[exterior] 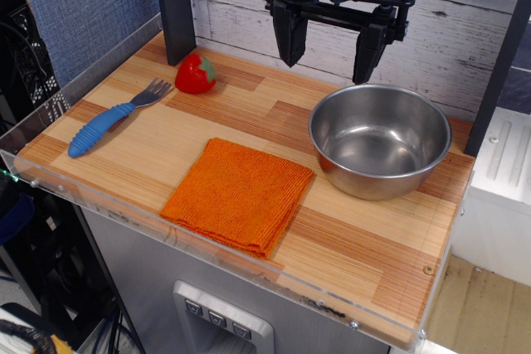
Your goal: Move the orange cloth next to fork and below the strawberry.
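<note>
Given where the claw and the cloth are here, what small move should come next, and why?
Probably bring the claw forward and down over the cloth. It hangs open above the bowl's far rim, holding nothing, while the cloth lies flat beside the bowl, right of the fork and nearer the camera than the strawberry.

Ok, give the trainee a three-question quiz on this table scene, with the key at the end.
1. True or false: the end effector is shut on the orange cloth.
2. What lies nearest the strawberry? A) steel bowl B) fork C) orange cloth
3. Fill in: the end effector hangs above the far rim of the ____.

Key:
1. False. Its jaws are open and empty, up above the table.
2. B. The fork's tines point toward the strawberry.
3. steel bowl
</note>
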### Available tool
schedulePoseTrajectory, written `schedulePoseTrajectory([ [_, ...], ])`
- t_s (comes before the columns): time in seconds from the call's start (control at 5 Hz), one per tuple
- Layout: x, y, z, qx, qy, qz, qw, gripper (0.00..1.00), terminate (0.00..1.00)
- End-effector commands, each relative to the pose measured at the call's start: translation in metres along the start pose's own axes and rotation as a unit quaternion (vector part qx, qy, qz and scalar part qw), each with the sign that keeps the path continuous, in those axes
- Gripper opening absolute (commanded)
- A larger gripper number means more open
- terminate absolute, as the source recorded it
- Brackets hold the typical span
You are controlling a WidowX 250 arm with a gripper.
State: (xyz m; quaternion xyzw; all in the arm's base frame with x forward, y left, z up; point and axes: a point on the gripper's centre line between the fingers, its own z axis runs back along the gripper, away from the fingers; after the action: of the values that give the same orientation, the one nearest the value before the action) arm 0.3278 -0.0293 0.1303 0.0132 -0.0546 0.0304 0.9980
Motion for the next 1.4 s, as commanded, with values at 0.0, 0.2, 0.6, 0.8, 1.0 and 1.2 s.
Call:
schedulePoseTrajectory([
  [0.0,0.000,0.000,0.000,0.000,0.000,0.000,1.0000,1.00,0.00],
  [0.2,-0.015,0.016,-0.007,0.004,-0.005,-0.017,0.9998,1.00,0.00],
  [0.6,-0.055,0.069,-0.020,0.018,0.003,-0.041,0.9990,1.00,0.00],
  [0.8,-0.067,0.086,-0.035,0.022,0.007,-0.020,0.9995,1.00,0.00],
  [1.0,-0.069,0.080,-0.065,0.034,0.029,-0.015,0.9989,1.00,0.00],
  [1.2,-0.066,0.077,-0.084,0.041,0.036,-0.013,0.9984,1.00,0.00],
])
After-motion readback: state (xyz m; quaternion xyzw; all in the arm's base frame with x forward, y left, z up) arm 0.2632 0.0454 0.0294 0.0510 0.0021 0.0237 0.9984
